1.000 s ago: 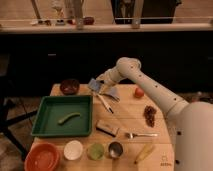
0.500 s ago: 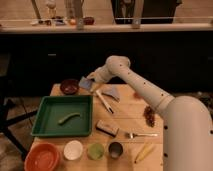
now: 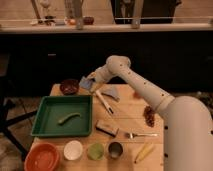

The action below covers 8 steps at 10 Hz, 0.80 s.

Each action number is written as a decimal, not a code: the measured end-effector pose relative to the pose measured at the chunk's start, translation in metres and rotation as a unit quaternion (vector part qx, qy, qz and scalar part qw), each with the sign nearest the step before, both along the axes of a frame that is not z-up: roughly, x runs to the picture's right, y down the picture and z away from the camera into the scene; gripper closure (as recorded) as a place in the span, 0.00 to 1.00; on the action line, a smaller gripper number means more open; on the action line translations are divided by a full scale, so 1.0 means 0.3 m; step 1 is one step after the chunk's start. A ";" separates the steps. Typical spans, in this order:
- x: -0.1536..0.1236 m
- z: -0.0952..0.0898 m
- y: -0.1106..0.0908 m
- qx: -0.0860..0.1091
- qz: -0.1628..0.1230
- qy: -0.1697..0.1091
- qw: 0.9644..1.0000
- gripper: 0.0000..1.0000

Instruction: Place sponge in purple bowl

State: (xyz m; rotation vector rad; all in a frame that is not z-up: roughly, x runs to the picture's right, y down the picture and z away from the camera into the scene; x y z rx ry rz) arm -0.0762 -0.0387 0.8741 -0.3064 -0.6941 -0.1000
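Camera view is showing the arm (image 3: 135,85) reaching from the right across the table (image 3: 127,116) toward its far left corner. The gripper (image 3: 91,79) is hanging at the end of that reach, just right of the purple bowl (image 3: 62,86). Its fingers are pinching tight on the sponge (image 3: 85,83).

The sponge is riding at the finger end, beside the bowl's right rim and apparently not yet over the opening. Whether it is touching the rim cannot be told.

The tight pinch is suiting the load. The sponge looks soft, and a loose hold would probably be letting it slip during the carry. The sponge appears to be sitting at about rim height or above, though that height is only a guess.

The purple bowl is standing upright near the far table edge, just behind the tray (image 3: 65,98). Its dark inside is looking empty. Being small and close to the edge, it is likely to slide if bumped.

The wedge (image 3: 111,92) and the white utensil (image 3: 104,101) are lying under the arm, on the side away from the bowl and out of the path.

The step in hand is the carry, judged nearly complete. The next move is calling for a short shift left over the opening, then a release.
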 end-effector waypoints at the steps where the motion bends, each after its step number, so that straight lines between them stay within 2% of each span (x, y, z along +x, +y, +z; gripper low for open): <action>1: -0.003 0.001 0.000 0.001 0.000 -0.001 1.000 1.00; 2: -0.012 0.007 -0.013 0.009 -0.002 -0.005 1.000 1.00; 5: -0.123 0.031 -0.061 0.031 -0.009 -0.023 0.999 1.00; 8: -0.178 0.035 -0.090 0.051 -0.014 -0.036 0.998 1.00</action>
